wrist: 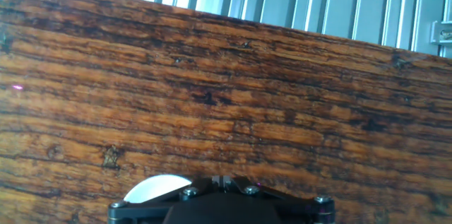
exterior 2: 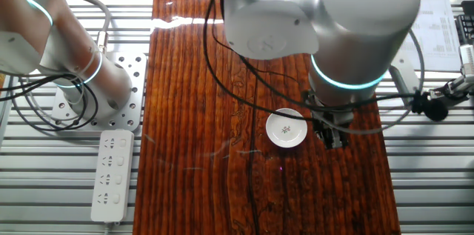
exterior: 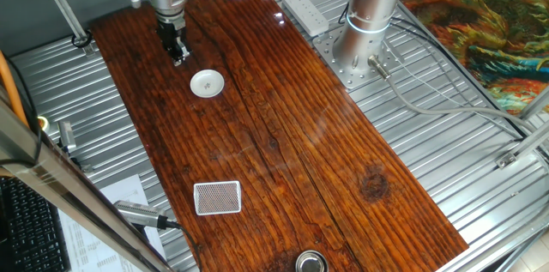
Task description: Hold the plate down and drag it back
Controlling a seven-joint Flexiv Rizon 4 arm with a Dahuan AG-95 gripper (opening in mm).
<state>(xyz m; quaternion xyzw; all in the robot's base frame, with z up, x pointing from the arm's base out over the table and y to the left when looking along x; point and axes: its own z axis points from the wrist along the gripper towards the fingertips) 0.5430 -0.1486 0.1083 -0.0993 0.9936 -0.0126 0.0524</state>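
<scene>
The small round white plate [exterior: 207, 83] lies flat on the wooden table, with a tiny dark mark at its centre; it also shows in the other fixed view [exterior 2: 286, 129]. In the hand view only its white edge [wrist: 155, 185] shows, at the bottom left beside the hand. My gripper [exterior: 179, 56] hangs just behind and to the left of the plate, apart from it, fingertips well above the wood. In the other fixed view the gripper [exterior 2: 333, 137] is right of the plate. The fingers meet with no gap and hold nothing.
A white gridded card [exterior: 217, 197] lies near the table's front. A shiny metal cup [exterior: 310, 262] stands at the front edge. A second arm's base [exterior: 364, 36] and a power strip [exterior: 305, 10] sit right of the table. A microphone [exterior: 141, 214] lies at the left.
</scene>
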